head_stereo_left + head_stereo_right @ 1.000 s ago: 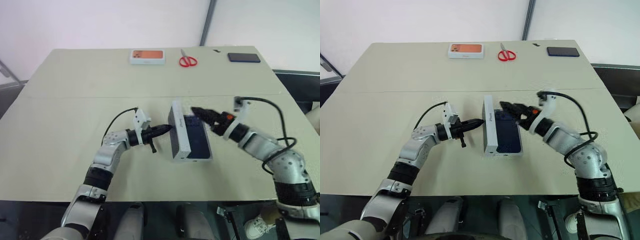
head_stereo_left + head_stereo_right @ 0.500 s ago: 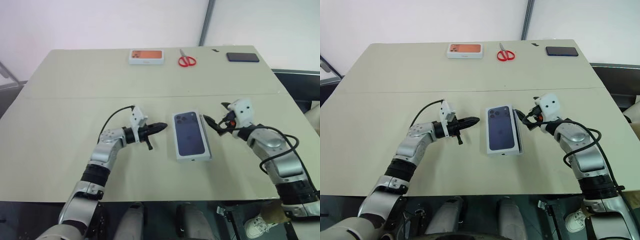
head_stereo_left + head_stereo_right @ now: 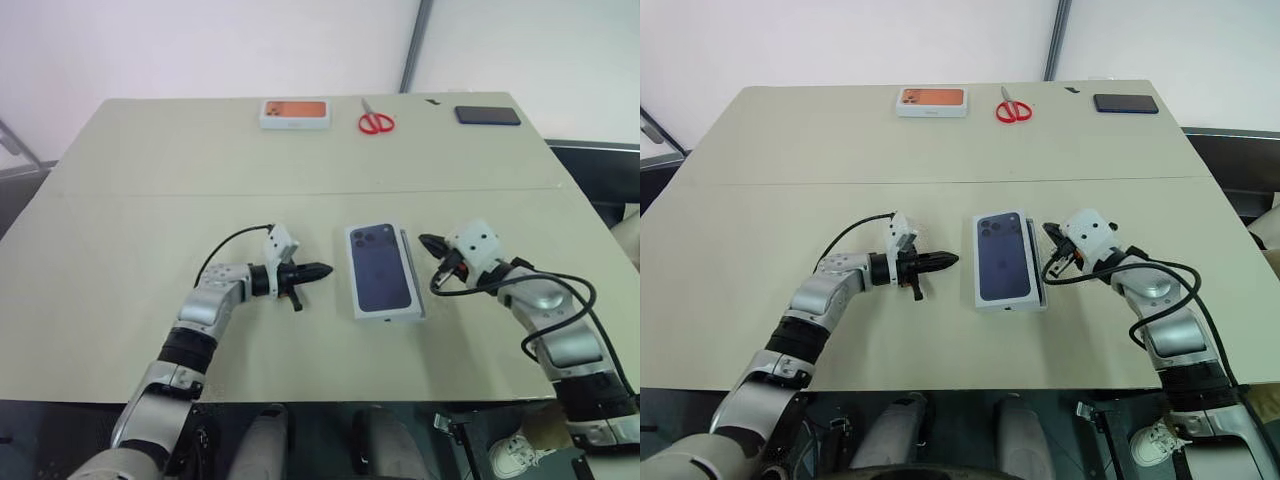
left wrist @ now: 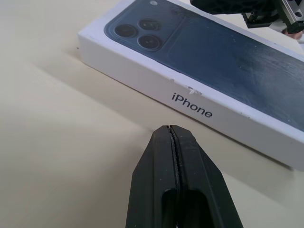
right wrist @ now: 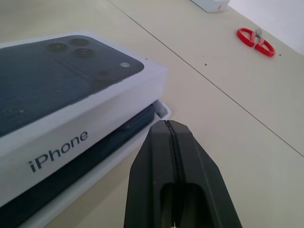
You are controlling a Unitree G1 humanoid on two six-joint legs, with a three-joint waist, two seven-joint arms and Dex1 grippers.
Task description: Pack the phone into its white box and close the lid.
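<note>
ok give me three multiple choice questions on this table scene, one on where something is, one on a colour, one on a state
1. Where do the scissors lie?
A. At the table's far edge, between the box picturing an orange phone and the black phone
B. Beside the left pincer
C. On the lid

2. What colour are the scissors' handles?
A. Blue
B. Red
C. Yellow

3. How does the lid sit on the white box?
A. Pressed fully down all round
B. Standing on edge beside it
C. Not fully down on the right pincer's side, the phone showing in the gap

Answers: 1 A, they lie between those two in the head views. 2 B, red loops show in the head views. 3 C, the right wrist view shows the dark phone under the raised lid edge.
</note>
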